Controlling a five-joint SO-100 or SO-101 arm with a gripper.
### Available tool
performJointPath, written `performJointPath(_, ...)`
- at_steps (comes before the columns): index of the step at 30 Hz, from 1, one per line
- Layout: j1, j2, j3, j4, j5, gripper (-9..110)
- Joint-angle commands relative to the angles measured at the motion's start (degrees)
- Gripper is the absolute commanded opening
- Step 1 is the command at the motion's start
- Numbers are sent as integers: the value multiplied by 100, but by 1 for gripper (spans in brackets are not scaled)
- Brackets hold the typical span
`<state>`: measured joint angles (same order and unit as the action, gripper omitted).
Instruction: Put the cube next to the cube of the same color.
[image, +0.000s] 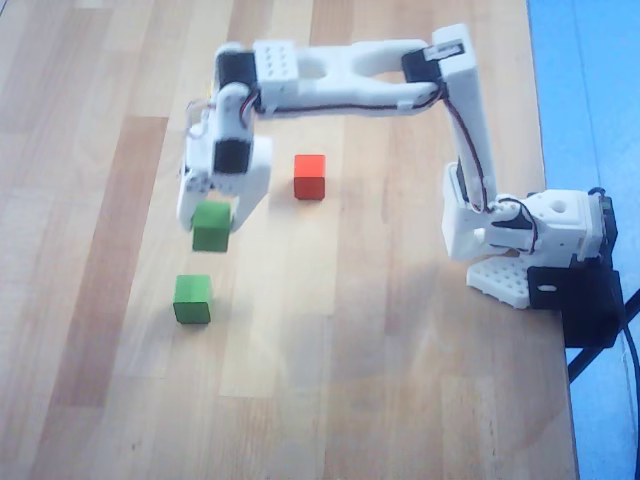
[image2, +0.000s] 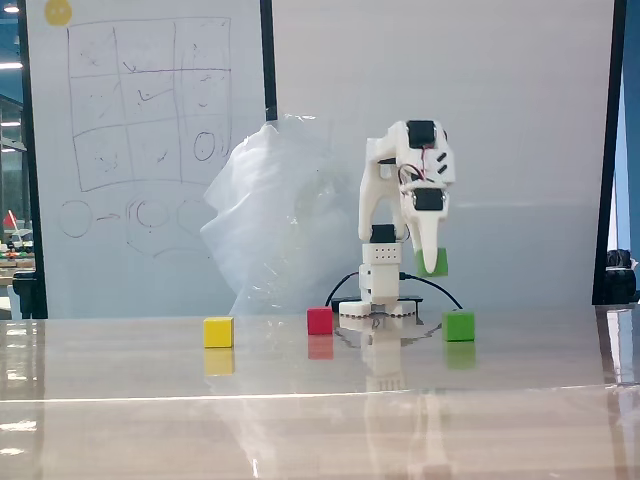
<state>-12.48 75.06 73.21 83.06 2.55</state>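
Note:
My gripper is shut on the duller green cube and holds it in the air above the table. In the fixed view the gripper hangs with that cube clearly off the surface. The brighter green cube rests on the wooden table, just below and slightly left of the held cube in the overhead view. In the fixed view it sits on the table just below and right of the held cube.
A red cube sits right of the gripper in the overhead view; it also shows in the fixed view. A yellow cube lies further left in the fixed view. The arm's base stands at the table's right edge.

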Motion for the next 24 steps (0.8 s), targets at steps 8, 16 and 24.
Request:
performJointPath(8,26,-466,-633,-721,-492,0)
performJointPath(16,176,-738,-694,-923,-782,0)
performJointPath(24,545,-765,-694,-976,-1318,0)
